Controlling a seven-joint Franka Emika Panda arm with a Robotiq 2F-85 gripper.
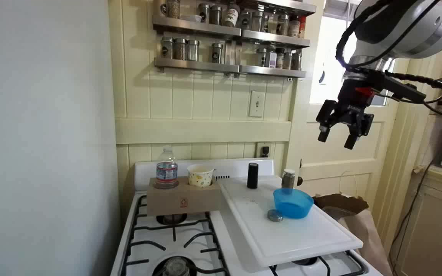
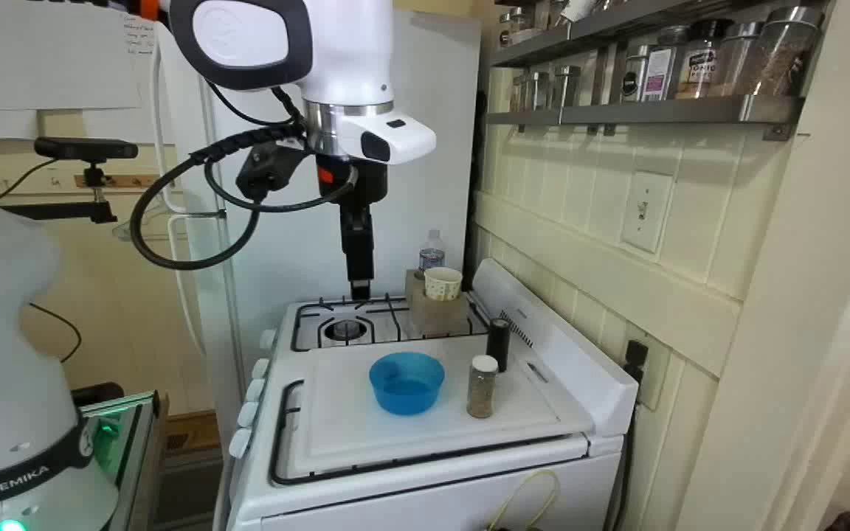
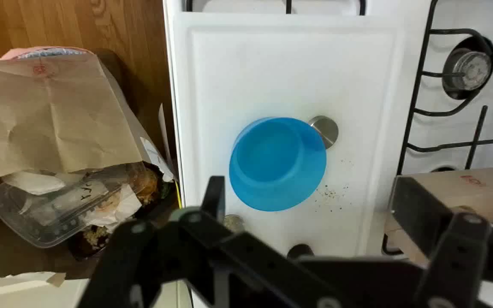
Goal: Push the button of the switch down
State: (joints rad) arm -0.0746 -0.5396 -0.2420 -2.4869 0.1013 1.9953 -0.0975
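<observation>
The switch (image 1: 256, 96) is a small upright cream wall plate below the spice shelves; it also shows in an exterior view (image 2: 646, 228). The button (image 1: 257, 104) is a tiny nub at its centre, also visible in an exterior view (image 2: 643, 211); its up or down position is too small to tell. My gripper (image 1: 337, 139) hangs fingers down, well apart from the switch, and is open and empty. In an exterior view my gripper (image 2: 360, 287) is above the stove. In the wrist view my gripper (image 3: 316, 201) has its fingers wide apart; the switch is out of that view.
Metal shelves (image 1: 198, 66) with spice jars jut out above the switch. Below are a white board (image 1: 259, 237) on the stove with a blue bowl (image 1: 293, 203), a black bottle (image 1: 252, 176) and a jar (image 1: 288, 179). A cardboard box (image 1: 184, 201) holds a bottle and cup.
</observation>
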